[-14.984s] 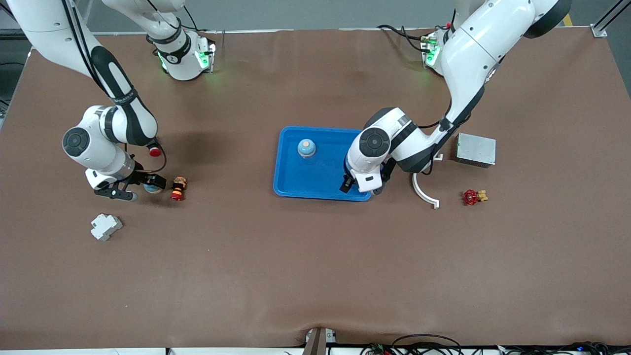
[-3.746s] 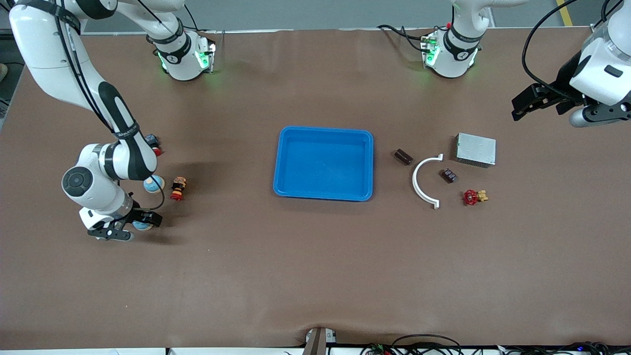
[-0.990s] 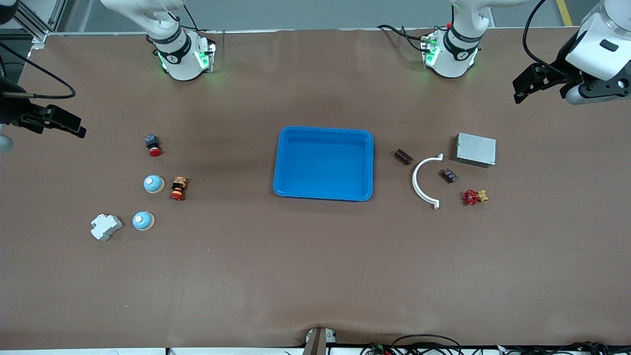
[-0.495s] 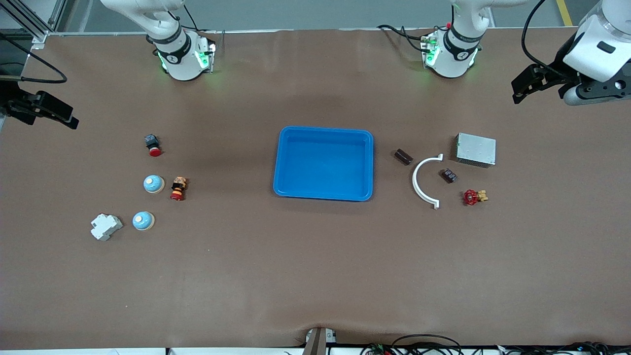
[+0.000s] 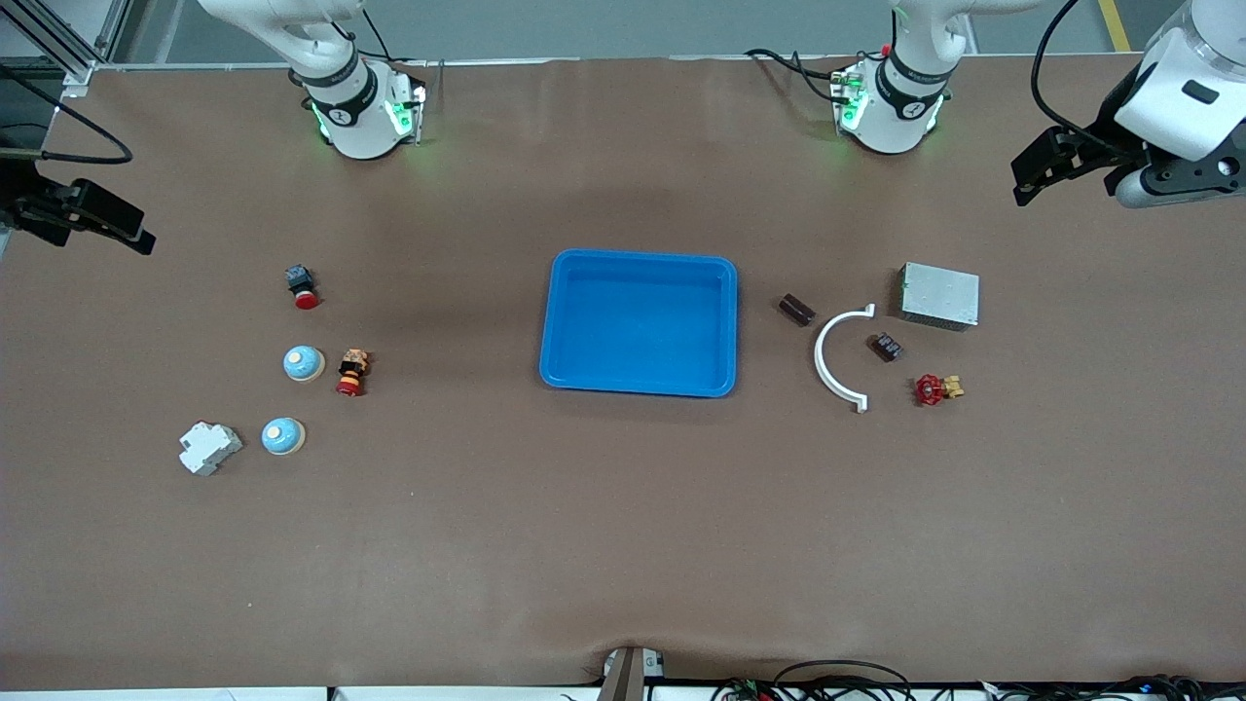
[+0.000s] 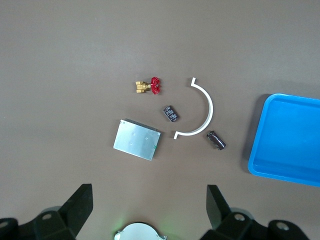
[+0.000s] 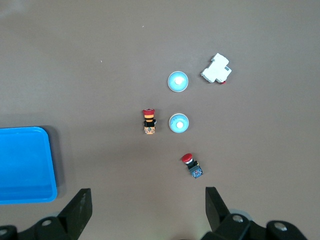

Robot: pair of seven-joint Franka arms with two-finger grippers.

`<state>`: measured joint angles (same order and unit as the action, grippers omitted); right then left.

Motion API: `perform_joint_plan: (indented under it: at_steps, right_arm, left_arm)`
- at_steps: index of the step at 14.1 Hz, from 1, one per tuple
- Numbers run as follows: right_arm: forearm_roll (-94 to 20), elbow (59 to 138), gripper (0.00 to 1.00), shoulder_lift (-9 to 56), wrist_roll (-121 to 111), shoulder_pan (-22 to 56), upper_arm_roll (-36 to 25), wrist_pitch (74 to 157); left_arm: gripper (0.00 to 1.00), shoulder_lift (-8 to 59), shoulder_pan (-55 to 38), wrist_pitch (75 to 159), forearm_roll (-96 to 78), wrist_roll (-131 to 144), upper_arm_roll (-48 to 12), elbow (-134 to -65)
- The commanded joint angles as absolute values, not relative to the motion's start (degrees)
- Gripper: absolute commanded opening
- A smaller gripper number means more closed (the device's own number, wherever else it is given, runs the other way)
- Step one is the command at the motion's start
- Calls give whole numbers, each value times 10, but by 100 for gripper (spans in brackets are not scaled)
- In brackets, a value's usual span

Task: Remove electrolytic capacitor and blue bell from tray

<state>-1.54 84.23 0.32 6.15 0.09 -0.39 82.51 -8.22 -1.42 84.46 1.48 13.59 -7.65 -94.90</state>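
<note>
Since half a second ago nothing on your table has shifted: the left gripper (image 5: 1034,177) hangs spread and empty over the left arm's end, the right gripper (image 5: 102,222) likewise spread over the right arm's end, and the blue tray (image 5: 638,382) sits bare in the middle. Your two capacitors (image 5: 796,310) (image 5: 886,347) lie on either side of the white arc (image 5: 830,365), near the metal box (image 5: 939,295) and red valve (image 5: 933,389). Both bells (image 5: 304,363) (image 5: 282,436) sit by the striped button (image 5: 351,372), red button (image 5: 302,287) and white breaker (image 5: 207,448).
</note>
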Motion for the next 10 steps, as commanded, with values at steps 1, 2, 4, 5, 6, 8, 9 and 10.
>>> perform_joint_plan:
  at_steps: [1, 2, 4, 5, 6, 8, 9, 10]
  right_arm:
    - [-16, 843, 100, -5, 26, 1, -4, 819]
    - [-15, 843, 100, -5, 20, 1, -4, 819]
    - [-14, 843, 100, -5, -12, 1, -4, 824]
    - [-14, 843, 100, -5, -13, 1, -4, 824]
    - [-13, 843, 100, -5, -13, 1, -4, 824]
    - [-13, 843, 100, -6, -13, 1, -5, 823]
    - [-12, 843, 100, -6, -13, 1, -5, 824]
    - [-8, 843, 100, -6, -12, 1, -5, 824]
  left_arm:
    - [100, -78, -11, 852, 22, 123, -78, -940]
    - [100, -76, -11, 853, 22, 123, -78, -940]
    - [100, -74, -11, 860, 26, 122, -77, -940]
    - [100, -74, -12, 868, 26, 123, -77, -940]
    - [100, -74, -11, 869, 25, 123, -77, -940]
    - [100, -74, -11, 869, 25, 123, -76, -937]
    - [100, -74, -11, 869, 25, 123, -76, -937]
    - [100, -74, -11, 869, 26, 124, -76, -937]
